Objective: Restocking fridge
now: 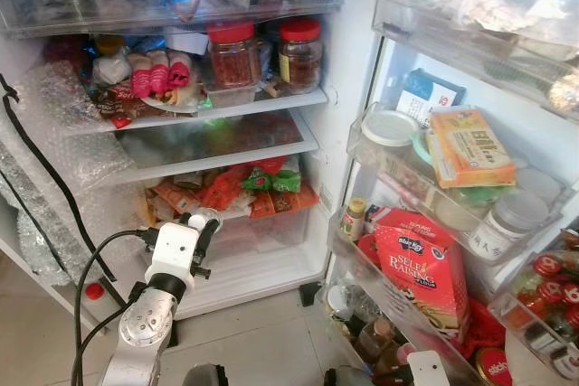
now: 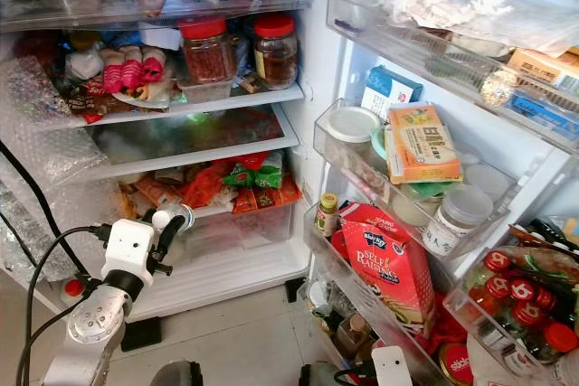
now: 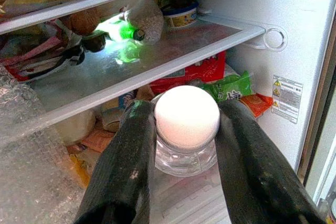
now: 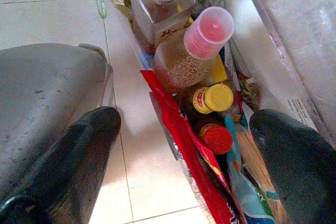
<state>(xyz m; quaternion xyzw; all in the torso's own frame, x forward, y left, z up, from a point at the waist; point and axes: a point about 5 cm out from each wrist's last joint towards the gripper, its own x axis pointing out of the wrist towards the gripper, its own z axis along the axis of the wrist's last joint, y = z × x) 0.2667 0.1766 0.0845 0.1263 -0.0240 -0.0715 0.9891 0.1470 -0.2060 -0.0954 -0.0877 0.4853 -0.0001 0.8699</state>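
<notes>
One small jar (image 3: 187, 129) with a white lid sits clamped between the left gripper's (image 1: 204, 228) fingers, held in front of the fridge's bottom drawer (image 1: 253, 232). Two red-lidded jars (image 1: 234, 53) stand on the upper shelf (image 1: 271, 101) (snack packets crowd beside them). The right gripper (image 4: 184, 156), fingers spread, hangs over door-bin bottles (image 4: 191, 56); a flour box (image 1: 421, 264) leans nearby.

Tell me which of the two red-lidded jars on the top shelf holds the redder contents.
The left red-lidded jar: its contents look reddish-orange, while the right red-lidded jar, nearer the door, holds darker brown stuff.
</notes>
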